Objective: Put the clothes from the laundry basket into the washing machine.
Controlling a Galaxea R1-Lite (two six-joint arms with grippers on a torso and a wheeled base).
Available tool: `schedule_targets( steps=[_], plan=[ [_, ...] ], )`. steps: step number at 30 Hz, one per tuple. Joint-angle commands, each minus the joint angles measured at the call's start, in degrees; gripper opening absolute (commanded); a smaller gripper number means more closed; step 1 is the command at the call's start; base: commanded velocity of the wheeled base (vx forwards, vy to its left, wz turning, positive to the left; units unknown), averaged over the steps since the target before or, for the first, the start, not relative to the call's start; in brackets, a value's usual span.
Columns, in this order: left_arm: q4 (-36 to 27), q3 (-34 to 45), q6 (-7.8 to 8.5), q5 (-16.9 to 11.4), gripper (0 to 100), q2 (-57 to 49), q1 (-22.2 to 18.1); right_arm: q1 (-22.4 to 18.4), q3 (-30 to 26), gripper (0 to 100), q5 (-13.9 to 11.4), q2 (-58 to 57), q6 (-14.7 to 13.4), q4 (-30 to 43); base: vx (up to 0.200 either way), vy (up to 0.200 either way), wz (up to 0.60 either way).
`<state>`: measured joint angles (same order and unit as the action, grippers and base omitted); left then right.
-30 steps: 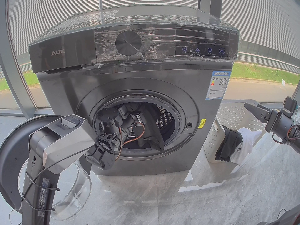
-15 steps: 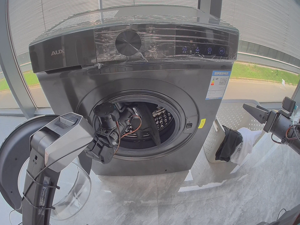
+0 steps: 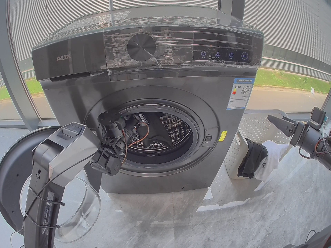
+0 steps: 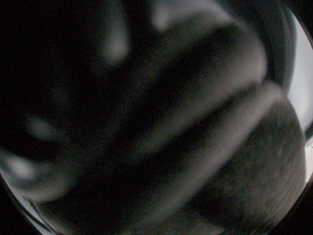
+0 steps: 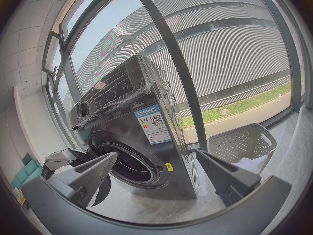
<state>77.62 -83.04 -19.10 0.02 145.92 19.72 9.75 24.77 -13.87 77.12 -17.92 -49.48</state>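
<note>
visibly, blue label (image 3: 240,93) on washing machine (image 3: 69,99)

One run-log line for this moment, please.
left arm: at drum opening | dark garment: inside washing machine | right claw: open, empty, near laundry basket | draped on basket rim: black garment, white garment

The glossy dark grey metal washing machine (image 3: 69,97) bears a blue-and-white label (image 3: 240,93) and a small yellow sticker (image 3: 222,135); its silver drum (image 3: 181,128) is dotted with holes (a plain black cloth garment (image 3: 157,133) against it). The off-white plastic laundry basket (image 3: 257,124), pierced in a regular pattern, carries a black cloth piece (image 3: 253,157) and a white cloth piece (image 3: 274,155).
</note>
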Motion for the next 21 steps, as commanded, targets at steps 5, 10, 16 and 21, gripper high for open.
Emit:
schedule_targets(
  steps=[5,10,16,21],
  plan=[
    [-0.3,-2.5,-0.15,0.2,0,1.5,0.6,0.0,-0.2,100,0.0,0.1,0.0,0.0,0.000,0.000,0.00],
    [-0.5,-5.0,0.03,-0.1,0,2.2,-0.1,0.1,-0.2,100,0.0,0.1,0.0,0.0,0.000,0.000,0.00],
    [-1.0,-5.3,-0.06,-0.6,0,2.6,0.5,0.0,-0.2,100,0.0,0.2,0.0,0.0,0.000,0.000,0.00],
    [-2.2,-6.4,0.29,-1.1,100,3.7,0.5,0.0,-0.3,100,0.0,0.1,0.0,0.0,0.000,0.000,0.00]
  ],
)
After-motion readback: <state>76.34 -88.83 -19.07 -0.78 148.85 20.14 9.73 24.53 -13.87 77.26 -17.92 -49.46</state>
